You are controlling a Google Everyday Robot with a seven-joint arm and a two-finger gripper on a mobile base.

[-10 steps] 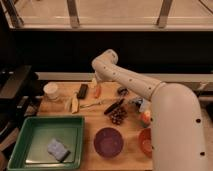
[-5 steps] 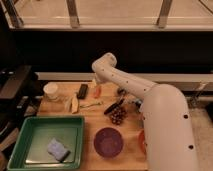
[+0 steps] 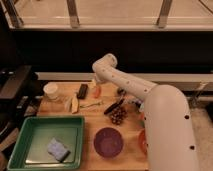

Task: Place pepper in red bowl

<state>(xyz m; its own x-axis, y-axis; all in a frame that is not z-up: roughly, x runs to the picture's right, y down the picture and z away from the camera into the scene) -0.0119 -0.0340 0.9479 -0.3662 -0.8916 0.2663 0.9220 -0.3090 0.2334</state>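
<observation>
The pepper (image 3: 96,92) is a small red-orange piece lying on the wooden table near the back, left of middle. My gripper (image 3: 94,83) hangs down from the bent white arm (image 3: 125,82) and sits right above the pepper; I cannot tell whether they touch. The red bowl (image 3: 142,141) shows only as an orange-red sliver at the front right, mostly hidden behind the thick arm segment. The purple bowl (image 3: 108,142) stands just left of it.
A green tray (image 3: 30,150) holding a blue sponge (image 3: 57,148) fills the front left. A white cup (image 3: 51,91), a dark bar (image 3: 82,90), a pale yellow piece (image 3: 74,104), a dark long object (image 3: 114,106) and grapes (image 3: 118,116) lie around the pepper.
The thick arm segment has swung left and now covers most of the red bowl and the apple. The gripper end has stayed over the pepper.
</observation>
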